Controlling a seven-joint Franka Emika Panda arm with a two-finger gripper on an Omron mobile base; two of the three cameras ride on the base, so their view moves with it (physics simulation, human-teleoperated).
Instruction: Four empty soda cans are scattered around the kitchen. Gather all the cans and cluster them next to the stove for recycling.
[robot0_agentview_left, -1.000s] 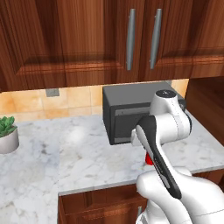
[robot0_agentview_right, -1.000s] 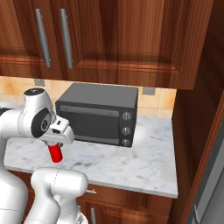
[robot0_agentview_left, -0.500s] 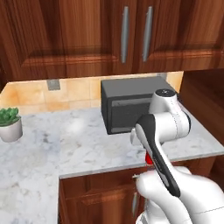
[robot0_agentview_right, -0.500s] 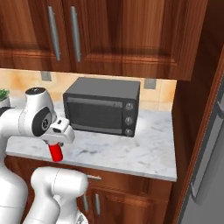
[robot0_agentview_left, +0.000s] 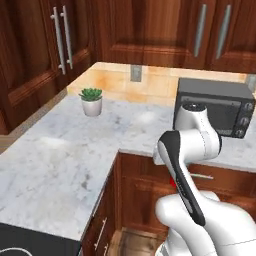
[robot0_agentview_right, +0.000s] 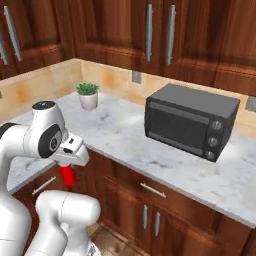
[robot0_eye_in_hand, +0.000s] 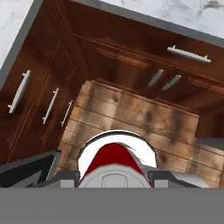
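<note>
Gripper: the gripper (robot0_agentview_right: 69, 167) was clamped on a soda can (robot0_agentview_right: 67, 175), hanging red below the hand.
Place: out in front of the marble counter (robot0_agentview_right: 150, 150) edge, above the wood floor (robot0_eye_in_hand: 131, 118).
Handling: probably light, thin-walled, slick; best held mid-body, gently.
Stove: its black corner (robot0_agentview_left: 30, 245) lay beside the counter.

stove (robot0_agentview_left: 30, 242) cut off at edge
</note>
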